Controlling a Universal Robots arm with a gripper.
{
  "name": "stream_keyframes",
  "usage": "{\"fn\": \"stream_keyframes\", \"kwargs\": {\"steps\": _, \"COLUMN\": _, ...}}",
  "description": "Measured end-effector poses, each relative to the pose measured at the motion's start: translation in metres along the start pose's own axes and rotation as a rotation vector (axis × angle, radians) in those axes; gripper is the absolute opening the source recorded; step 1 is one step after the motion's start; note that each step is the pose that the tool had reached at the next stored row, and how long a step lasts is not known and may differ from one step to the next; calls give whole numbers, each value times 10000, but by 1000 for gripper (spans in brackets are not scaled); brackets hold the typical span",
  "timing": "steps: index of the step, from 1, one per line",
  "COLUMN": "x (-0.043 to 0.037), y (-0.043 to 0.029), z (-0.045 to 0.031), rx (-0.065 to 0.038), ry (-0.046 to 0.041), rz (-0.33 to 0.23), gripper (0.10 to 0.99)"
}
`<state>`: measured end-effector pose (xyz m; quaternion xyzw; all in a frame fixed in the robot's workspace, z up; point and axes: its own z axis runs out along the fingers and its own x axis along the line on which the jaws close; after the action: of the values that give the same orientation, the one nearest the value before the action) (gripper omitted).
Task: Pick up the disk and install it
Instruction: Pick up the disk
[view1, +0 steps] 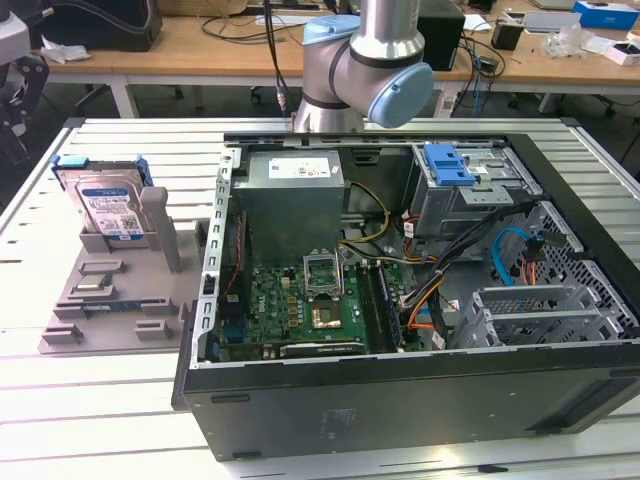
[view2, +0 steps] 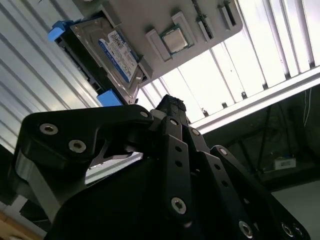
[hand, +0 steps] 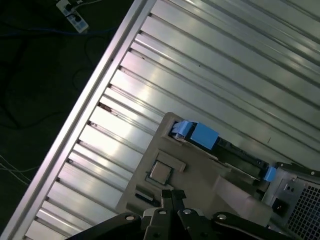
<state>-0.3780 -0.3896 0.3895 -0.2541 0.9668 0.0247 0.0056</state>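
While the arm (view1: 352, 66) rises at twelve o'clock behind the open computer case (view1: 400, 410), your gripper (view2: 169, 104) is closed, its tips pressed together on nothing. You'll find the disk (view1: 108, 212) in its blue carrier, standing on edge in the grey holder (view1: 100, 300) on the tabletop (view1: 60, 420), at nine o'clock from the case in the exterior view. In the second wrist view the gripper hangs near the disk, apart from it.

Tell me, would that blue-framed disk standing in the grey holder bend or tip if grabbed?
Probably stiff: the disk looks like a metal slab, likely heavy for its size. It stands on edge in the grey holder, so a sideways push might tip it.
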Motion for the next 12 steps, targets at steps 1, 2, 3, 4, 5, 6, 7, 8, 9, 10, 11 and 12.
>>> {"fn": "stream_keyframes", "kwargs": {"steps": 1, "x": 0, "y": 0, "z": 0, "rx": -5, "ry": 11, "rz": -234, "gripper": 106}}
{"fn": "stream_keyframes", "kwargs": {"steps": 2, "x": 0, "y": 0, "z": 0, "rx": -8, "ry": 16, "rz": -353, "gripper": 106}}
{"fn": "stream_keyframes", "kwargs": {"steps": 3, "x": 0, "y": 0, "z": 0, "rx": -10, "ry": 21, "rz": -450, "gripper": 106}}
{"fn": "stream_keyframes", "kwargs": {"steps": 4, "x": 0, "y": 0, "z": 0, "rx": -14, "ry": 27, "rz": -603, "gripper": 106}}
{"fn": "stream_keyframes", "kwargs": {"steps": 5, "x": 0, "y": 0, "z": 0, "rx": -16, "ry": 32, "rz": -701, "gripper": 106}}
{"fn": "stream_keyframes", "kwargs": {"steps": 6, "x": 0, "y": 0, "z": 0, "rx": -18, "ry": 36, "rz": -794, "gripper": 106}}
{"fn": "stream_keyframes", "kwargs": {"steps": 7, "x": 0, "y": 0, "z": 0, "rx": -21, "ry": 41, "rz": -903, "gripper": 106}}
{"fn": "stream_keyframes", "kwargs": {"steps": 8, "x": 0, "y": 0, "z": 0, "rx": -23, "ry": 45, "rz": -988, "gripper": 106}}
{"fn": "stream_keyframes", "kwargs": {"steps": 9, "x": 0, "y": 0, "z": 0, "rx": -26, "ry": 50, "rz": -1123, "gripper": 106}}
{"fn": "stream_keyframes", "kwargs": {"steps": 10, "x": 0, "y": 0, "z": 0, "rx": -28, "ry": 56, "rz": -1227, "gripper": 106}}
{"fn": "stream_keyframes", "kwargs": {"steps": 11, "x": 0, "y": 0, "z": 0, "rx": -31, "ry": 60, "rz": -1333, "gripper": 106}}
{"fn": "stream_keyframes", "kwargs": {"steps": 12, "x": 0, "y": 0, "z": 0, "rx": -33, "ry": 64, "rz": -1437, "gripper": 106}}
